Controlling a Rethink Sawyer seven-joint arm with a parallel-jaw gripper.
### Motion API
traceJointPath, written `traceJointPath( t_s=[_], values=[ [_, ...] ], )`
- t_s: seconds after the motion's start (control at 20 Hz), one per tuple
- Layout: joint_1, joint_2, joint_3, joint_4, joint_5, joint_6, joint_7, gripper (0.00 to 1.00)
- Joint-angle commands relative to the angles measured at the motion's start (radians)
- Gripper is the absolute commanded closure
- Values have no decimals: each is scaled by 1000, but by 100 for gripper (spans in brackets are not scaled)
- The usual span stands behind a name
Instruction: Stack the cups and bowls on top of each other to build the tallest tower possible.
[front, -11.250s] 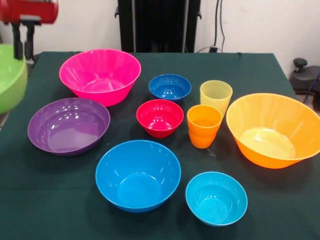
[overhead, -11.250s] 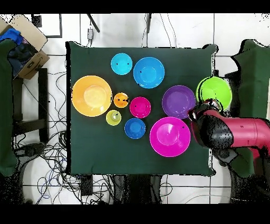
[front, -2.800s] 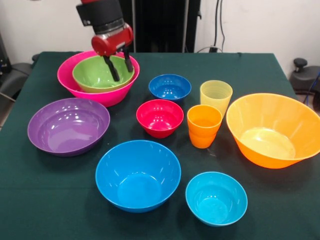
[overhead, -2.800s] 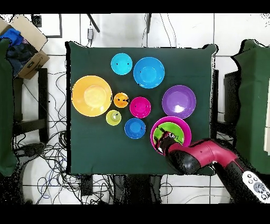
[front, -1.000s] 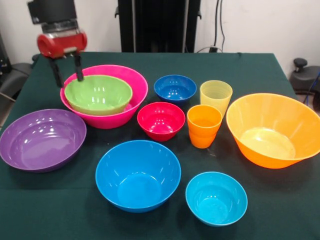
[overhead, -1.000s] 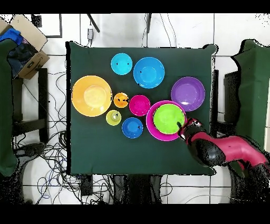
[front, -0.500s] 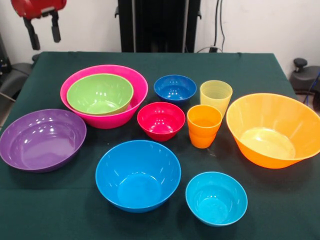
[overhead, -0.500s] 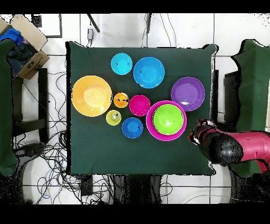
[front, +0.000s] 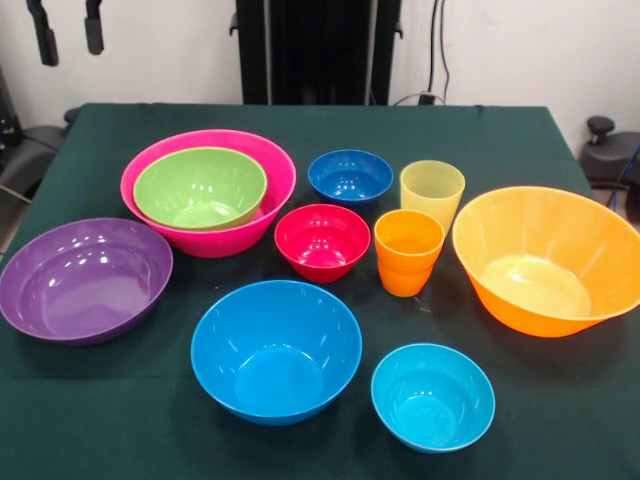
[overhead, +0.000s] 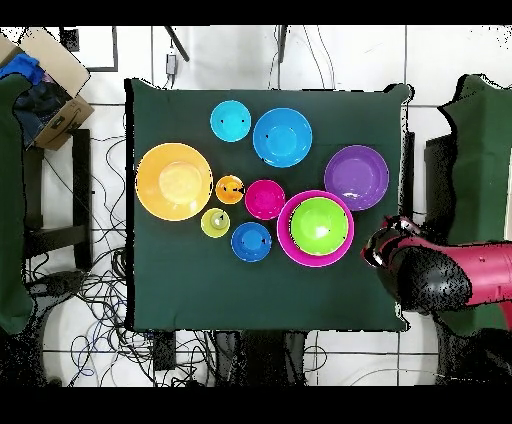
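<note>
The lime green bowl (front: 199, 187) sits nested in the large pink bowl (front: 255, 215); the pair also shows in the overhead view (overhead: 319, 225). The purple bowl (front: 83, 279), sky blue bowl (front: 275, 350), red bowl (front: 321, 238), dark blue bowl (front: 349, 177), cyan bowl (front: 432, 396) and large orange bowl (front: 545, 259) stand apart on the table. The pale yellow cup (front: 431, 193) and the orange cup (front: 407, 251) stand upright between them. My gripper (front: 68, 28) is open and empty, high above the table's far left corner, clear of the bowls.
The dark green table (front: 480, 140) ends just left of the purple bowl. In the overhead view my arm (overhead: 440, 275) reaches over the table's right edge. A cardboard box (overhead: 50, 85) and cables lie on the floor beside the table.
My gripper set the green bowl into the pink bowl, let go and rose up and away to the left. The pink and purple bowls were shifted earlier; nothing on the table moved in the last half second.
</note>
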Motion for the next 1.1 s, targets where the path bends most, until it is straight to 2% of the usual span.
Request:
traceJointPath(
  t_s=[0.05, 0.2, 0.4, 0.6, 0.75, 1.1],
  values=[
    [-15, 133, 47, 11, -110, -46, -394, 0],
    [-27, 214, 37, -21, -151, -67, -431, 0],
    [-29, 279, 27, -40, -201, -100, -445, 0],
    [-50, 330, 34, -50, -228, -128, -491, 0],
    [-64, 358, 45, -65, -219, -118, -547, 0],
    [-116, 396, 108, -132, -172, -41, -823, 0]
  ],
)
